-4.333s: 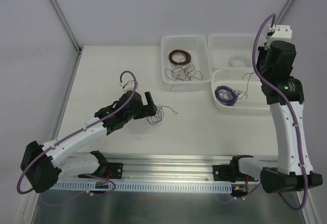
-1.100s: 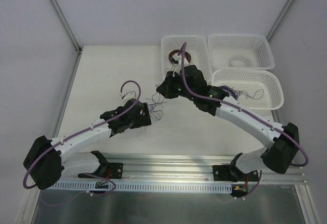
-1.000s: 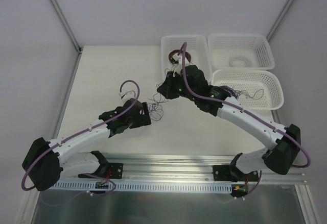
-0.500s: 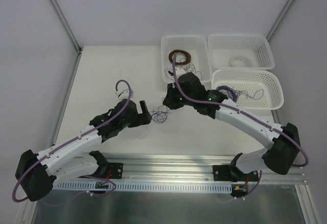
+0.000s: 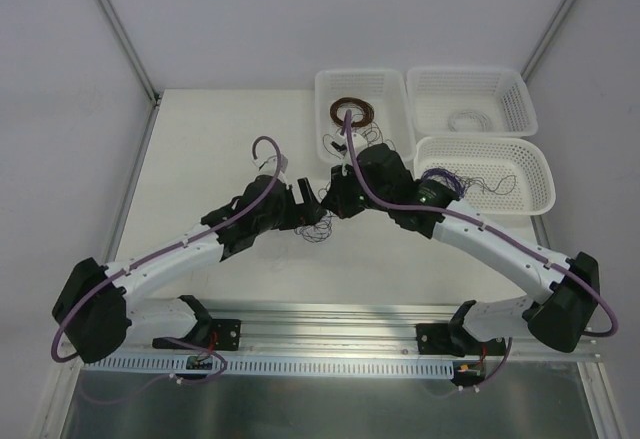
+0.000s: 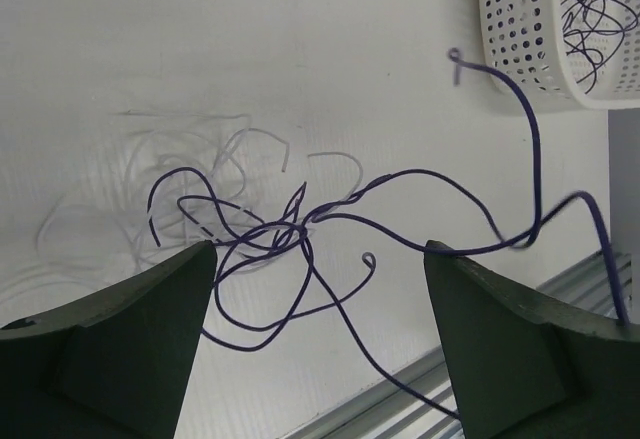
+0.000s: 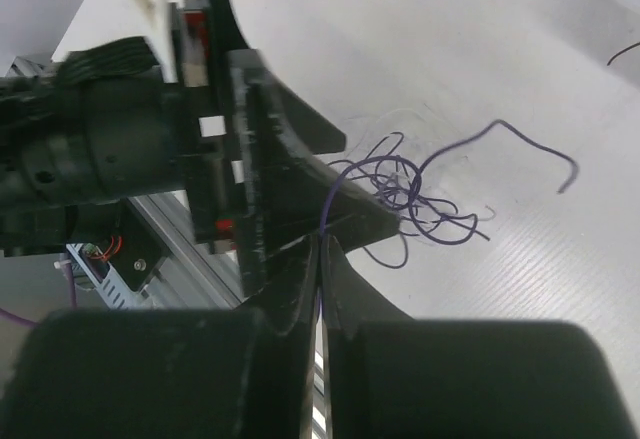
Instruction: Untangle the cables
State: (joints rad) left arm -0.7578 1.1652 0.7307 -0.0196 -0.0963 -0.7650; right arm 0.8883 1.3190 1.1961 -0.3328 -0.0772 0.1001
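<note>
The cables point(image 5: 318, 227) are a small scribbly tangle of thin dark purple wire hanging from my right gripper above the white table, between the two grippers. In the left wrist view the tangle point(image 6: 262, 242) lies ahead of my left gripper point(image 6: 318, 299), whose jaws stand wide apart with only loose strands running between them. My left gripper point(image 5: 303, 206) sits just left of the tangle. My right gripper point(image 7: 321, 249) is shut on one purple strand that runs from its tips down to the tangle point(image 7: 410, 194). In the top view my right gripper point(image 5: 333, 202) hovers just right of the tangle.
Three white baskets stand at the back right: one point(image 5: 325, 89) holds a round brown coil point(image 5: 351, 111) and loose dark wires, one point(image 5: 520, 104) holds a pale coil, one point(image 5: 545, 169) holds purple wire. A metal rail point(image 5: 330, 319) runs along the near edge.
My right arm swung from over the baskets down to the tangle and closed on a strand. My left arm shifted right and forward, close beside the tangle, and the wires were lifted slightly.
</note>
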